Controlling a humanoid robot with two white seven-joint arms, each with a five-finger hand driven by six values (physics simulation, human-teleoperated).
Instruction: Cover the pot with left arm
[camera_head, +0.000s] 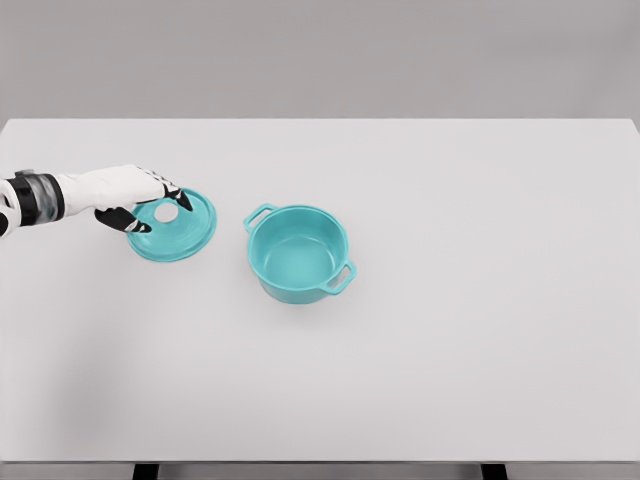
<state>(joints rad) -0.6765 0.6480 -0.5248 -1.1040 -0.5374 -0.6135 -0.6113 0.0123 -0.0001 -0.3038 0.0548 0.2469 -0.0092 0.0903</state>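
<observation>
While pot (298, 254) sits uncovered, left hand (138, 198) is open over lid (180, 228) beside it.

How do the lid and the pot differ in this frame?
The lid is a flat disc with a centre knob; the pot is a deep open bowl with two side handles. The left hand is at the lid's knob; nothing touches the pot. The lid lies left of the pot, apart. Both are teal.
</observation>
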